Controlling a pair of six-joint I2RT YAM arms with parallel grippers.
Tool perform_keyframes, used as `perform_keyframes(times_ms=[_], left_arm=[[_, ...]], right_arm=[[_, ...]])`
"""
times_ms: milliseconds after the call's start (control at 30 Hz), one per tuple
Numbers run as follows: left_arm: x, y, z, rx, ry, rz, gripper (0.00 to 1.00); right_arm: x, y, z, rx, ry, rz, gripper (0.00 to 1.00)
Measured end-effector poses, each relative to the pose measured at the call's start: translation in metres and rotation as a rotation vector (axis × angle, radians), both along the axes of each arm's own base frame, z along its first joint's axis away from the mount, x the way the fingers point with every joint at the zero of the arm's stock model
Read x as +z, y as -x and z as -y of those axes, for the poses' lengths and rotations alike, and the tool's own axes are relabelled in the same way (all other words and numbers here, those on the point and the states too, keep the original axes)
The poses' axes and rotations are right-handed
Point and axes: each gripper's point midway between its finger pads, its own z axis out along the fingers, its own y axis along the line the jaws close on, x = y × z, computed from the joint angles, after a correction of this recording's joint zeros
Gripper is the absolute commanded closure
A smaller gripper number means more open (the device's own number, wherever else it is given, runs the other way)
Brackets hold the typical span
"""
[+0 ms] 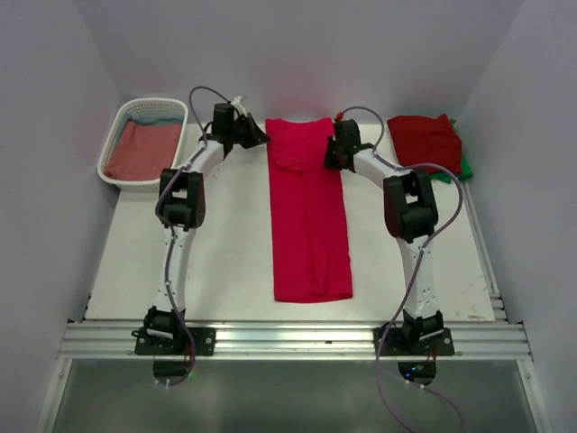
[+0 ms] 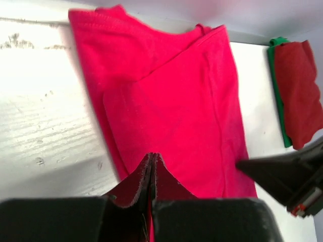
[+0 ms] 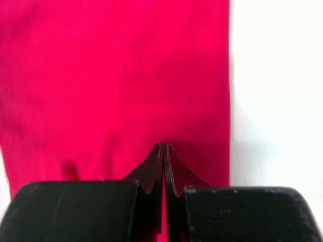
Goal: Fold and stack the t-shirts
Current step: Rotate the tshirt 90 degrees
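**Inspector:** Crimson t-shirt [image 1: 309, 216]: location and condition?

**Recorder:** Flat on the white tabletop [image 1: 225, 262], midway between the two arms. It lies as one long narrow strip, sides folded in, running from the far edge toward the near edge. Overlapping layers show at its far end in the left wrist view.

**Inspector:** Left gripper [image 2: 152, 160]?

**Recorder:** Fingers pressed together, no gap at the tips. It sits at the strip's far left corner, with the tips over the cloth edge. I cannot tell whether any cloth is pinched between them.

**Inspector:** Right gripper [image 3: 164, 147]?

**Recorder:** Likewise closed tight, at the far right side of the strip. The tips are directly above crimson cloth, with bare tabletop off to one side. A pinch cannot be confirmed there either.

**Inspector:** The other t-shirts?

**Recorder:** A darker red t-shirt [image 1: 424, 138] lies folded at the far right corner of the tabletop. It rests on a green t-shirt [image 1: 466, 167], of which only an edge shows. Both are apart from the crimson strip. In the white basket [image 1: 110, 171] at the far left corner, a dusty-red t-shirt [image 1: 137, 152] lies uppermost. A blue t-shirt [image 1: 155, 115] shows at the basket's far end.

**Inspector:** Basket relative to the left arm?

**Recorder:** It stands just beside the arm, on its outer side.
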Motion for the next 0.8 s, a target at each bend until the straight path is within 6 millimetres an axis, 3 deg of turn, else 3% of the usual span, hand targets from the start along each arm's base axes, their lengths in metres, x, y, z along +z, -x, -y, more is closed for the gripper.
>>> perform_keyframes(times_ms=[67,133,200,300,333,400,433,500,567,600,700,767,800], left_arm=[[0.017,0.003,-0.003,0.003,0.008,0.03,1.0],[0.04,0.016,-0.006,0.004,0.01,0.052,1.0],[0.085,0.036,-0.01,0.008,0.009,0.114,0.93],[0.17,0.081,-0.017,0.015,0.005,0.249,0.83],[0.197,0.101,-0.019,0.015,0.01,0.305,0.82],[0.234,0.152,-0.021,0.008,0.02,0.378,0.79],[0.238,0.172,-0.019,-0.001,0.024,0.389,0.77],[0.226,0.219,-0.013,-0.035,0.033,0.386,0.76],[0.178,0.257,-0.003,-0.084,0.029,0.309,0.78],[0.142,0.277,0.003,-0.112,0.015,0.226,0.8],[0.023,0.347,0.009,-0.181,-0.051,-0.099,0.85],[-0.021,0.398,0.009,-0.233,-0.09,-0.258,0.85],[-0.029,0.414,0.01,-0.255,-0.099,-0.293,0.85]], right_arm=[[0.007,0.029,0.008,0.005,-0.005,0.007,0.99],[0.025,0.048,0.014,0.007,-0.022,0.057,0.78],[0.058,0.066,0.019,0.004,-0.049,0.137,0.55],[0.123,0.091,0.028,-0.003,-0.096,0.283,0.31],[0.143,0.101,0.031,-0.007,-0.111,0.324,0.29],[0.176,0.124,0.038,-0.017,-0.133,0.387,0.23],[0.187,0.136,0.04,-0.018,-0.146,0.403,0.23],[0.193,0.158,0.04,-0.004,-0.173,0.411,0.33],[0.172,0.19,0.037,0.029,-0.201,0.357,0.61],[0.154,0.208,0.035,0.049,-0.216,0.306,1.0],[0.092,0.27,0.028,0.106,-0.286,0.105,1.0],[0.061,0.31,0.026,0.128,-0.333,-0.019,1.0],[0.051,0.328,0.027,0.134,-0.354,-0.062,1.0]])
